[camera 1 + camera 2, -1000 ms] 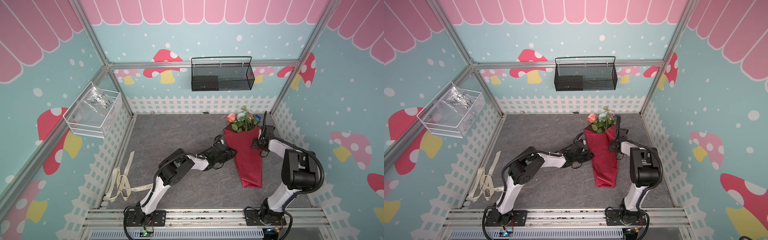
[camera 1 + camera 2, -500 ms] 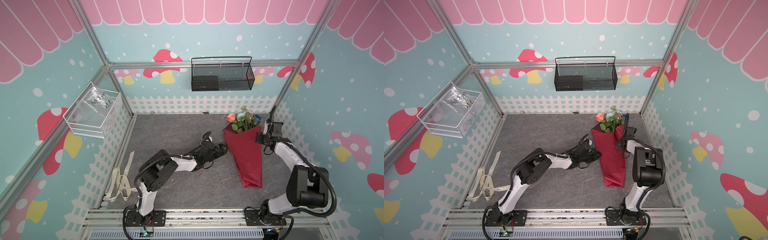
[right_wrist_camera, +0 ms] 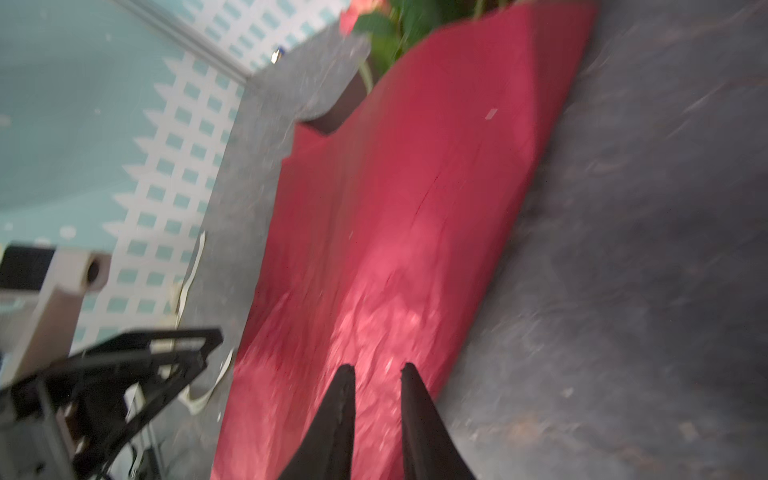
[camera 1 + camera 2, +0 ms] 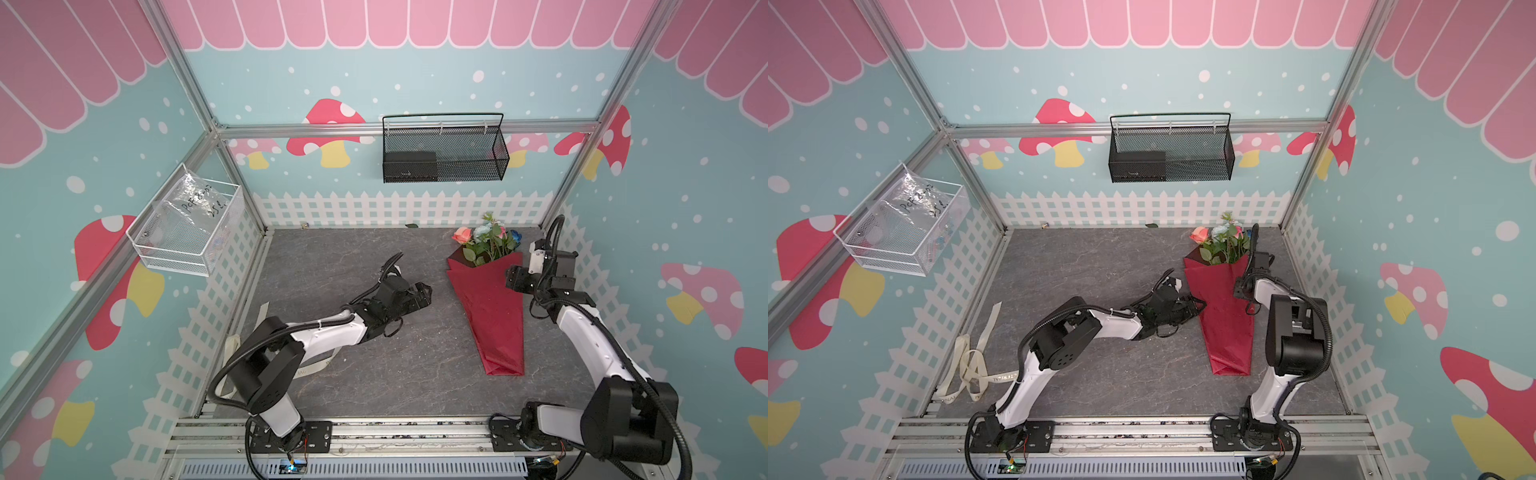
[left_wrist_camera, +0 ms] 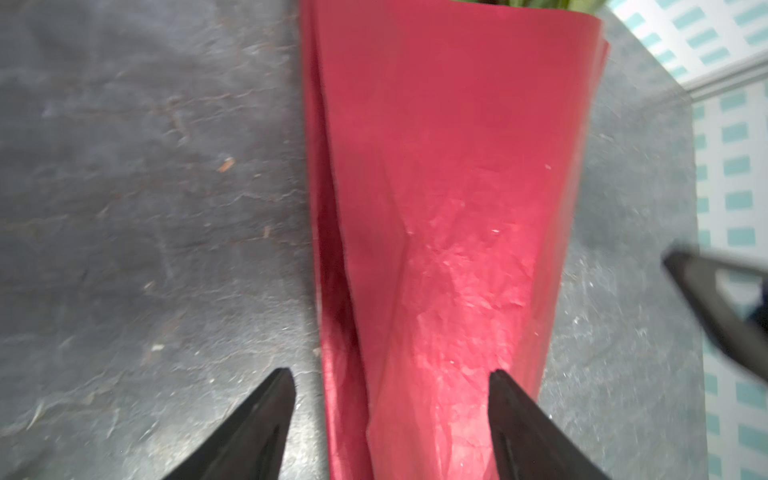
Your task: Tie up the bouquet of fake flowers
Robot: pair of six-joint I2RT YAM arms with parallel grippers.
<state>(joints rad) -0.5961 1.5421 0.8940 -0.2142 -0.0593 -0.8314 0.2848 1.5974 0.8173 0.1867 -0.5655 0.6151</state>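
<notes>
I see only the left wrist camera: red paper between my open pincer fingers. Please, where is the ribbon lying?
Observer: The ribbon lies on the floor by the left fence, far from the bouquet.
Operator: Is something already tied around the bouquet?
Observer: No, the red paper is bare from the flowers to its narrow end.
Operator: And the other arm?
Observer: The right pincer is at the paper's right edge, fingers slightly apart, holding nothing.

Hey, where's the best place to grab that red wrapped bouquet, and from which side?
Probably the narrow lower part of the bouquet, where the red cone tapers toward its folded tip. It lies flat, flowers toward the back fence, so come from above, closing across its width; the wide upper end looks too broad.
</notes>
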